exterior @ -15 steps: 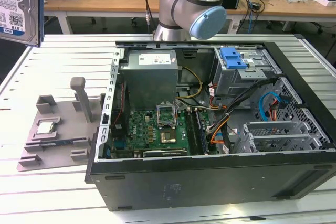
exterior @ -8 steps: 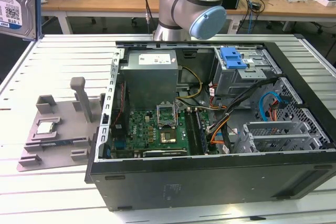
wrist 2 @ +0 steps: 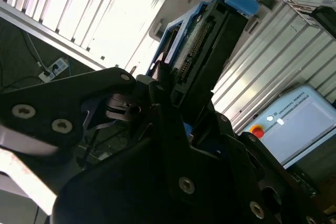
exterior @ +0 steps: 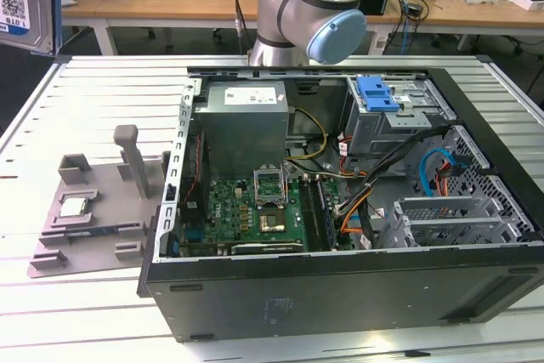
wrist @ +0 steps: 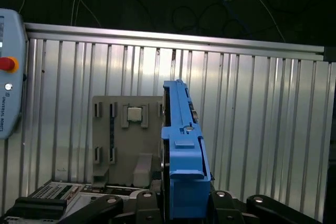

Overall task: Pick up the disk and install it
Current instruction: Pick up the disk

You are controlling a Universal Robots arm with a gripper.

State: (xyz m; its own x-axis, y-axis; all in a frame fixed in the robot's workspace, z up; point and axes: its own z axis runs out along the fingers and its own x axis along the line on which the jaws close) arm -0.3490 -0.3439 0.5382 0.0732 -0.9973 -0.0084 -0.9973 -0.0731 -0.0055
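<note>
Resting on the ribbed silver metal table (exterior: 68, 320), the open black computer tower (exterior: 340, 295) stands; aloft near the table's edge, the black gripper (wrist: 184, 205) clamps the blue-framed silver disk (wrist: 181, 145) edgewise, which might slip or snag the tower's cables (exterior: 355, 210)

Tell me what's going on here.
The arm's end effector is shut on the disk, holding it on edge in the air, clear of the ribbed table. A grey holder with a chip lies on that table, next to the open computer case. The disk is not in the case yet.
</note>
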